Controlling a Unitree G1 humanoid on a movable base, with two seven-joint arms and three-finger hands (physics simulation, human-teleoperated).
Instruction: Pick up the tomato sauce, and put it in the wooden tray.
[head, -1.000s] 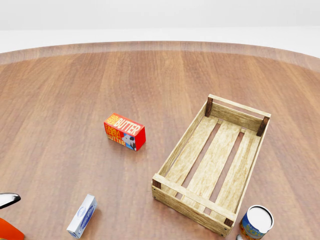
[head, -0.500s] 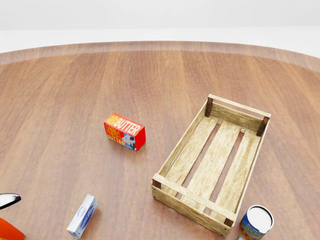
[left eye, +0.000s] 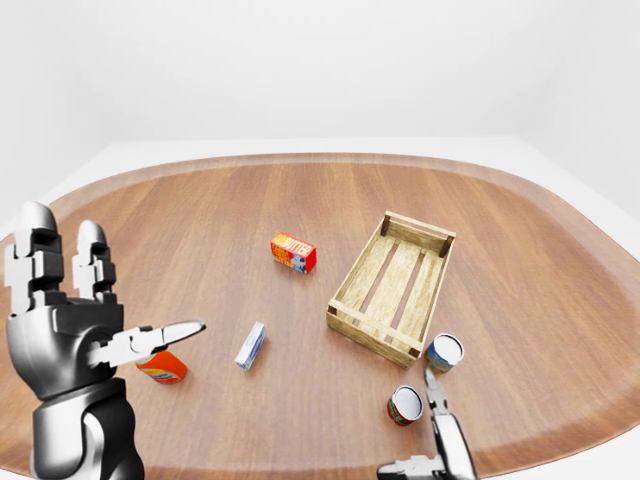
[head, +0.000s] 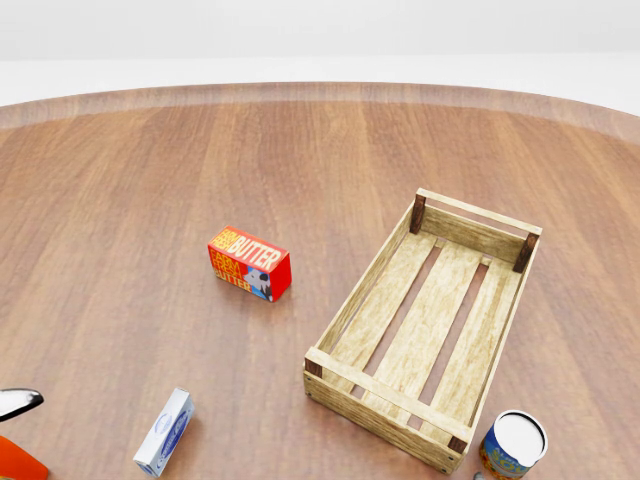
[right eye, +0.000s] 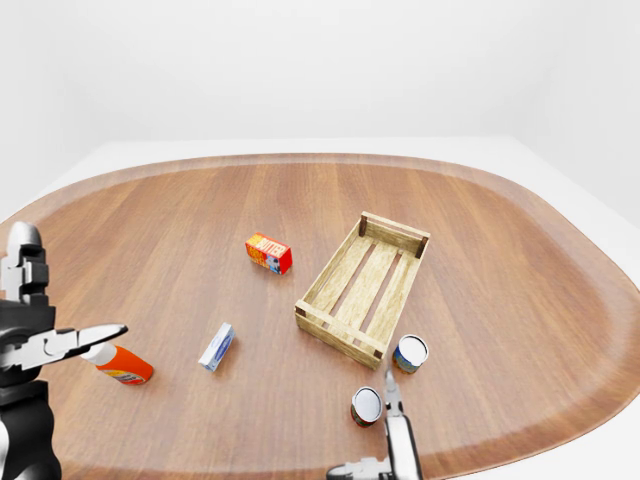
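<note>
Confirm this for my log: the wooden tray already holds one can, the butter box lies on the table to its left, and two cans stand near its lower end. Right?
Not quite. The wooden tray is empty, as the head view shows. The butter box does lie on the table to its left, and two cans stand near its lower end.

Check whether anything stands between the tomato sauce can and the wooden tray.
Nothing visible does. In the right-eye view, only bare table lies between the tomato sauce and the near wall of the wooden tray. The blue can stands right of that path, by the tray's corner.
</note>
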